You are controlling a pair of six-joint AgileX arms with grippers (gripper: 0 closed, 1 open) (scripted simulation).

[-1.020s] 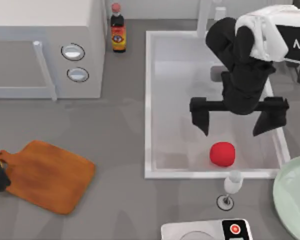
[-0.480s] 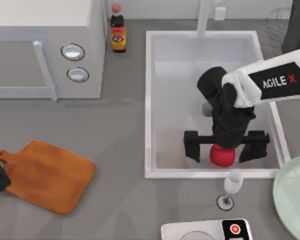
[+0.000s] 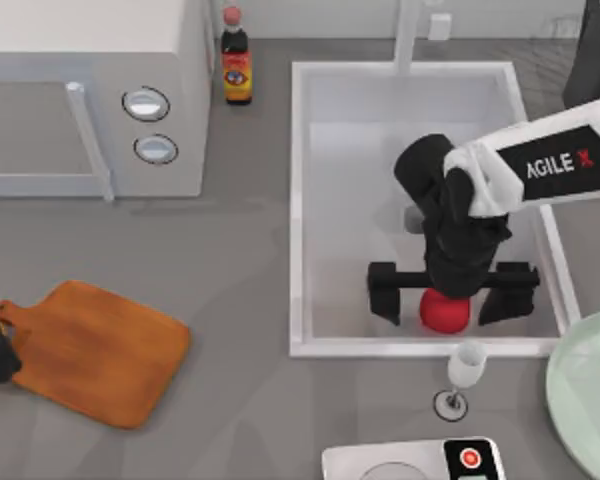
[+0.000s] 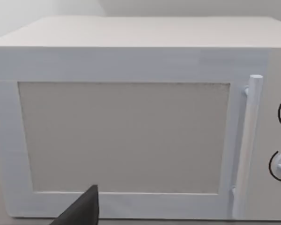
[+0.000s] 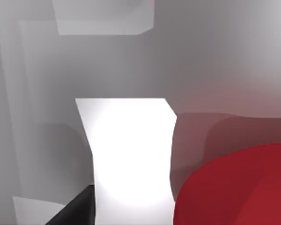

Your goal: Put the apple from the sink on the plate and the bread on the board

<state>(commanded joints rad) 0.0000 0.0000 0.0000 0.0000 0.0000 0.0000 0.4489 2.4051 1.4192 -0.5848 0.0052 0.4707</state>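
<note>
Top view: the right claw (image 3: 451, 297) is hanging fingers-apart inside the sink (image 3: 298, 200), straddling the apple (image 3: 445, 312) near the front rim, one finger on each side along the sink's left-right line, so the coming move is turning on a straight squeeze; the plate (image 3: 585, 390) is lying just off the sink's front-right corner and the board (image 3: 95, 350) is sitting well apart at the worktop's left, beside the parked left arm. Left wrist view: it's facing the microwave (image 4: 131, 126), and I cannot tell that claw's state. Right wrist view: the apple (image 5: 239, 187) is looming very close, probably not yet clamped.
</note>
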